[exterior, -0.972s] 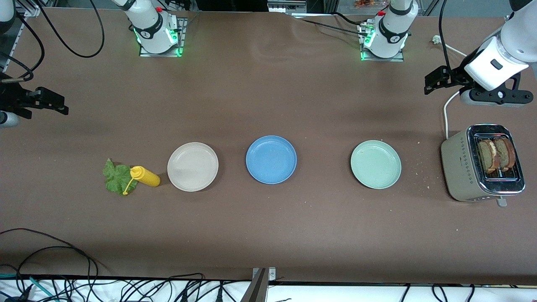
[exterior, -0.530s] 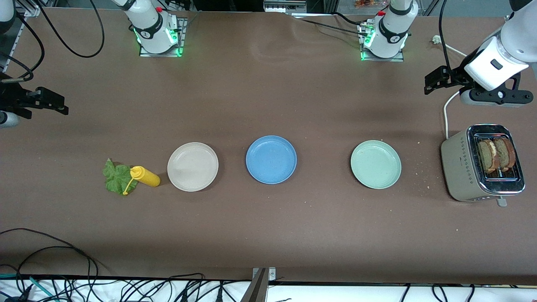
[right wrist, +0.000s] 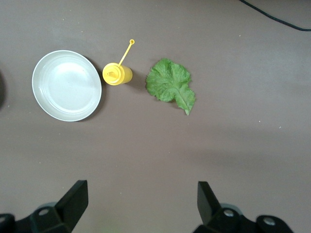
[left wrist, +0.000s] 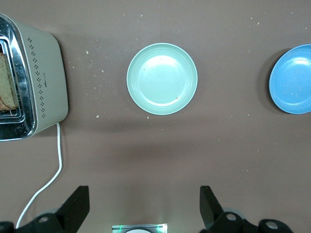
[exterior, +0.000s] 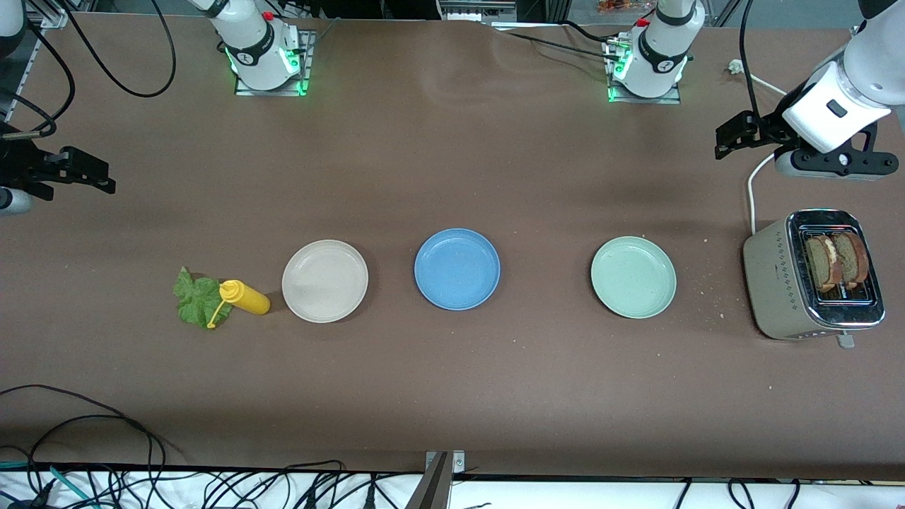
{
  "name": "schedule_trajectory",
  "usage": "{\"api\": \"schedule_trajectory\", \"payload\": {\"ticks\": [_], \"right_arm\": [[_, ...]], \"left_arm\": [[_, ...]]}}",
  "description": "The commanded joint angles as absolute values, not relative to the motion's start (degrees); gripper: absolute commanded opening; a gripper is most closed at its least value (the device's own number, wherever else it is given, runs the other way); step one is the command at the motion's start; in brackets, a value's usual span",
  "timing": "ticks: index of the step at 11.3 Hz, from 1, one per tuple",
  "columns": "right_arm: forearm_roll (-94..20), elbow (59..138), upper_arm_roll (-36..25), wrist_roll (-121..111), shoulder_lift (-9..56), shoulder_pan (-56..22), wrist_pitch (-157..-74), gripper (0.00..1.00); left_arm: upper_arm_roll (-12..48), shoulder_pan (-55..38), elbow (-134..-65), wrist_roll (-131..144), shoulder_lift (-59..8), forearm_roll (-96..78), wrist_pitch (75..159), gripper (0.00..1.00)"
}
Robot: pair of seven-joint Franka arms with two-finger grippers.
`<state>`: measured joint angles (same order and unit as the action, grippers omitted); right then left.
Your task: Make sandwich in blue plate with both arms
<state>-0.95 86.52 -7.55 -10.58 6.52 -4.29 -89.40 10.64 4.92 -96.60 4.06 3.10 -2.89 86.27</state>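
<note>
The blue plate (exterior: 457, 268) (left wrist: 291, 79) lies bare in the middle of the table. No sandwich is in view. Two brown-crusted bread slices (exterior: 838, 261) (left wrist: 6, 82) stand in the slots of the toaster (exterior: 785, 283) at the left arm's end. A green lettuce leaf (exterior: 196, 300) (right wrist: 170, 85) lies flat at the right arm's end. My left gripper (exterior: 730, 136) (left wrist: 144, 204) hangs open over bare table beside the toaster. Open too, my right gripper (exterior: 99, 173) (right wrist: 141, 201) hovers over bare table farther from the front camera than the leaf. Neither holds anything.
A cream-white plate (exterior: 324, 281) (right wrist: 66, 85) and a pale green plate (exterior: 633, 276) (left wrist: 162, 78) flank the blue one. A yellow squeeze bottle (exterior: 244, 297) (right wrist: 117, 74) lies between the leaf and the cream plate. The toaster's white cord (exterior: 753, 191) runs toward the arm bases. Crumbs dot the table near the toaster.
</note>
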Motion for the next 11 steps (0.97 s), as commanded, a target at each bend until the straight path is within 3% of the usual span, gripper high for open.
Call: {"api": "schedule_trajectory", "payload": {"ticks": [1, 7, 11], "right_arm": [[-1.8, 85.4, -7.6, -10.6, 6.7, -4.0, -89.0, 1.00], [-1.8, 85.4, -7.6, -10.6, 6.7, -4.0, -89.0, 1.00], [-1.8, 85.4, -7.6, -10.6, 6.7, -4.0, -88.9, 1.00]], "left_arm": [[10.5, 4.7, -95.5, 3.7, 2.8, -1.7, 85.1, 1.00], [10.5, 4.9, -95.6, 3.3, 2.8, -1.7, 85.0, 1.00], [9.5, 7.9, -94.8, 3.2, -1.0, -1.4, 85.9, 1.00]]}}
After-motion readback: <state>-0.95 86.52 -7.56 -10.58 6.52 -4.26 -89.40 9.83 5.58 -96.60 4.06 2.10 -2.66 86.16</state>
